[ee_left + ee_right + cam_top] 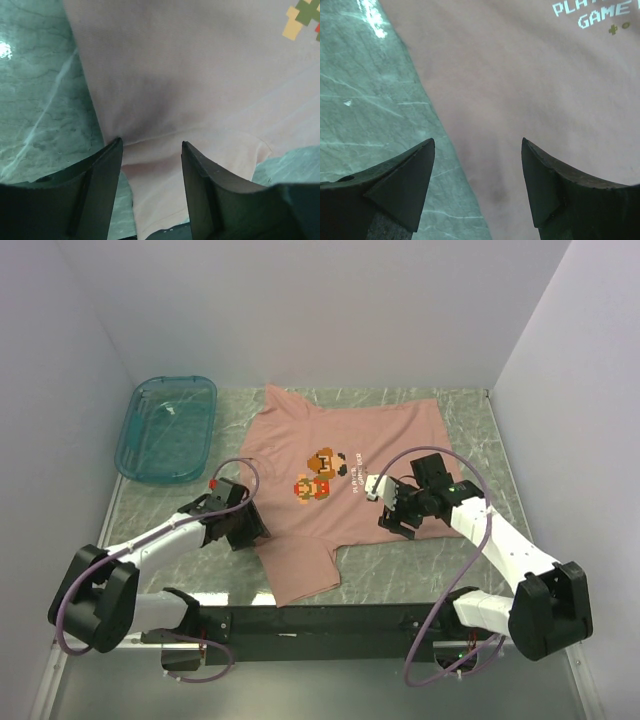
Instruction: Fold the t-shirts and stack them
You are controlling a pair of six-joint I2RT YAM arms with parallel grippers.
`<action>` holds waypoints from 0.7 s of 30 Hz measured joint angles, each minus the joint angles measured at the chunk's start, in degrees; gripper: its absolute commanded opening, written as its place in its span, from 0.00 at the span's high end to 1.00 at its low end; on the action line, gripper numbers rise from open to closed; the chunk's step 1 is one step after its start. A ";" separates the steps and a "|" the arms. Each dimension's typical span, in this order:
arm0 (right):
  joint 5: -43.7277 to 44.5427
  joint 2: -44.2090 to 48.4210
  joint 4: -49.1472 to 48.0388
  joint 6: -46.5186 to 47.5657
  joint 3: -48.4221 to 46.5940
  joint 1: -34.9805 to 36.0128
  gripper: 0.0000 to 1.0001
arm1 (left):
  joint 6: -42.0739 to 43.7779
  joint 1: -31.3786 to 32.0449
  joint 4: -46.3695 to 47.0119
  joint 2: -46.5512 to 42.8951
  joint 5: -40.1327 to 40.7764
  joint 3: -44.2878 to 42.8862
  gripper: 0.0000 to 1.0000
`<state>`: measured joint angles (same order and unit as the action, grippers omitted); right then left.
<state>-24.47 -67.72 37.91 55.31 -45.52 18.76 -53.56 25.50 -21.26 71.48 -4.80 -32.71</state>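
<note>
T-shirt (345,435), dusty pink, lies spread flat and print-up on the table (450,565) in the middle of the top view, with no fold made. The left gripper (250,530), centre left, straddles the sleeve seam with its jaws apart and the cloth between them unpinched. The right gripper (395,515), centre right, hangs released over the near side edge. By my judgement, all the folding and stacking is left. The teal bin (205,425) sits upper left.

Lab test cell: bare white walls (330,310) enclose green marble-look table (400,562).
</note>
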 measured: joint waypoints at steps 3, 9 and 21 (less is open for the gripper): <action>1.62 -0.74 -0.57 0.13 0.28 0.00 0.24 | -0.81 0.61 -0.09 -0.02 1.62 0.00 0.44; 7.34 -2.16 -1.51 3.21 2.56 -0.11 0.25 | -1.40 1.51 -3.06 -2.84 4.83 -0.66 0.37; 11.43 -1.07 -1.40 13.00 7.69 -8.35 0.30 | -4.68 1.51 -4.70 -4.33 6.69 0.94 0.37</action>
<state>-13.04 -68.79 36.51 68.31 -37.82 10.41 -58.24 27.00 -25.96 67.16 1.89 -31.77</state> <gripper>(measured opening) 0.713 0.634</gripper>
